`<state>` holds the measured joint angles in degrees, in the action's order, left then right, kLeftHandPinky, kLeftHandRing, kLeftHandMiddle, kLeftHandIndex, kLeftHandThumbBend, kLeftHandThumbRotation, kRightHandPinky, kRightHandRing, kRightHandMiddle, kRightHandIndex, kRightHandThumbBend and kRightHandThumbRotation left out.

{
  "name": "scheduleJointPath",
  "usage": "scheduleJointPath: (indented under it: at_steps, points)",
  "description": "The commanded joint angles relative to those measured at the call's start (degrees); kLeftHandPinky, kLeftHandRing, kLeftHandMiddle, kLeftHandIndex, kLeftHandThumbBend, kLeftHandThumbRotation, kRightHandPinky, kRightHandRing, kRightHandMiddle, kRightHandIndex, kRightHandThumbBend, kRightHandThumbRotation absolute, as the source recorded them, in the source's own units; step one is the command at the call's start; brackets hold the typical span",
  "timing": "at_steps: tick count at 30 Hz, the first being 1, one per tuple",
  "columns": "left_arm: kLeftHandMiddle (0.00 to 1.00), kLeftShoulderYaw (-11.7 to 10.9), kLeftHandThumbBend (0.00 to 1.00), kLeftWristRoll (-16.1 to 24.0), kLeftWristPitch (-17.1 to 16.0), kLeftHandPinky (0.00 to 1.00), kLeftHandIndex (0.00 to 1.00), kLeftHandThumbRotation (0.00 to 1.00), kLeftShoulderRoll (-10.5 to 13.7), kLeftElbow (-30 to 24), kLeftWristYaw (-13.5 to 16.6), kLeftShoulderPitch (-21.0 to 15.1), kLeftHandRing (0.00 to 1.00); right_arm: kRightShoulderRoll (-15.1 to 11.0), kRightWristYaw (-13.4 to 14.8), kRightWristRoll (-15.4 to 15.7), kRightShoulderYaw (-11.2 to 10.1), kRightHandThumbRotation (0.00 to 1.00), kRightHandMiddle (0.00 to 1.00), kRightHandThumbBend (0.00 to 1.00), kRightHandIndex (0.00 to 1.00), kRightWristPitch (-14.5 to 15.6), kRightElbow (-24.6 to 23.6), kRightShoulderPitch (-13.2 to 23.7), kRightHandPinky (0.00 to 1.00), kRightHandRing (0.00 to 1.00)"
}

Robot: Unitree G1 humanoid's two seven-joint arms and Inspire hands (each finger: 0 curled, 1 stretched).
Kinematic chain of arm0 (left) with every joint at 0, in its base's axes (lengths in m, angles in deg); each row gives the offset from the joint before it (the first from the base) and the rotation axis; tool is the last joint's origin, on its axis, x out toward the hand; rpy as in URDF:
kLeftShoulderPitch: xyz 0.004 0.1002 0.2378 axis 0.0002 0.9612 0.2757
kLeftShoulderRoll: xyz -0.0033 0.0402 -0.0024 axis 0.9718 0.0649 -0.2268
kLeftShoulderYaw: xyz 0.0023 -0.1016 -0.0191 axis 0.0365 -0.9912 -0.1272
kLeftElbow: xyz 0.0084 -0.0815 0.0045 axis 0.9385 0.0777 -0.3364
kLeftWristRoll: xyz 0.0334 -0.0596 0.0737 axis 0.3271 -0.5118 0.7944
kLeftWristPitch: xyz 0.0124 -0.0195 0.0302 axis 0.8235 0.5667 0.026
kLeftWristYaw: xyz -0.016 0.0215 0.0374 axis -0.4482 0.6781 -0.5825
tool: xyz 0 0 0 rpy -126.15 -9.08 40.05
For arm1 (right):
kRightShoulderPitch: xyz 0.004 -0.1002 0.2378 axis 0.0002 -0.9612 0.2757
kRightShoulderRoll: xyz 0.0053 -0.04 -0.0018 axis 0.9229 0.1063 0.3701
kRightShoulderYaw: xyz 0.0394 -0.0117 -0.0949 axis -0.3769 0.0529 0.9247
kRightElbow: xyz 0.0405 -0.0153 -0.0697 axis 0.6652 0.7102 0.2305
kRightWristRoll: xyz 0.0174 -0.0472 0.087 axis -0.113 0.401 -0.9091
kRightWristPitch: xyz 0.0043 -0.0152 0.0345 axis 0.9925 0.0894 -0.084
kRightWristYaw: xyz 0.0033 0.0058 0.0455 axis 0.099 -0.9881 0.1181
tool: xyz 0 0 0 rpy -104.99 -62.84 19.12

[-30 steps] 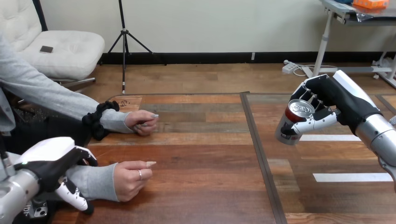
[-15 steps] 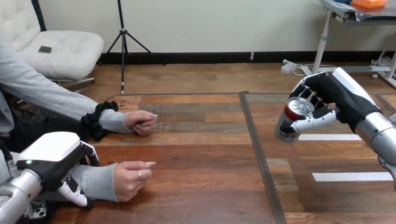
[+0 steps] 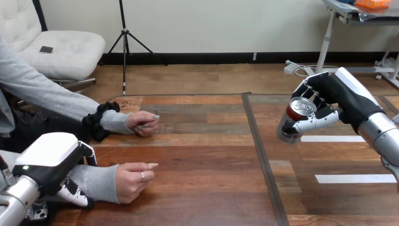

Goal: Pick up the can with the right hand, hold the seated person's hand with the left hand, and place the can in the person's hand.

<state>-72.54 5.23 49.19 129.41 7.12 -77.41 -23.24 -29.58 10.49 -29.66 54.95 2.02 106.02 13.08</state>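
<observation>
A silver can (image 3: 295, 120) with a red band near its top is tilted and held off the table in my right hand (image 3: 336, 101), whose fingers and thumb are curled round it at the right. The person's near hand (image 3: 134, 181) rests as a loose fist on the table (image 3: 202, 188) at lower left. My left hand (image 3: 49, 157) lies over that arm's grey sleeve (image 3: 96, 181), with fingers curled over the far side and the thumb (image 3: 75, 197) under the near side. The person's far hand (image 3: 143, 123) rests closed on the table further back.
A dark seam (image 3: 259, 150) runs front to back across the wooden table. White tape strips (image 3: 353, 178) lie on the right half, under and in front of the raised can.
My left hand has stayed in place over the person's sleeve, its fingers now round the forearm. The right hand with the can has lifted slightly. The person's hands have stayed put.
</observation>
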Motion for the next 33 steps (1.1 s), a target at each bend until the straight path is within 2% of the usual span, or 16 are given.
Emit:
scheduleJointPath:
  at_steps: [1,5,13,19,33]
  points:
    - [0.41,-0.10,0.89,-0.35,-1.53,0.27,0.47,0.00,0.73,1.21,2.65,-2.20,0.33,-0.81,0.50,-1.56,-1.64,0.00,0.36,0.89,0.40,-1.04,-3.00,3.19,0.26,0.30]
    - [0.39,-0.38,0.91,-0.36,-3.12,0.24,0.46,0.00,0.98,1.06,4.24,-2.02,0.31,-0.87,0.54,-1.47,-1.61,0.00,0.36,0.89,0.40,-0.95,-3.00,3.23,0.26,0.31]
    - [0.36,-0.98,0.93,-1.50,-3.72,0.21,0.45,0.00,0.94,0.94,3.93,-1.92,0.28,-0.88,0.66,-1.39,-1.58,0.00,0.37,0.89,0.40,-0.95,-2.78,3.26,0.28,0.32]
    - [0.37,-1.27,0.94,-1.66,-4.86,0.22,0.45,0.00,1.18,1.37,4.95,-1.98,0.28,-0.86,0.23,-1.70,-1.69,0.00,0.37,0.89,0.40,-0.93,-2.61,3.28,0.28,0.33]
    - [0.33,-2.11,0.94,-2.97,-3.91,0.18,0.46,0.00,1.57,0.17,4.22,-1.68,0.24,-0.85,0.74,-1.22,-1.51,0.00,0.38,0.88,0.40,-0.07,-3.15,3.10,0.29,0.34]
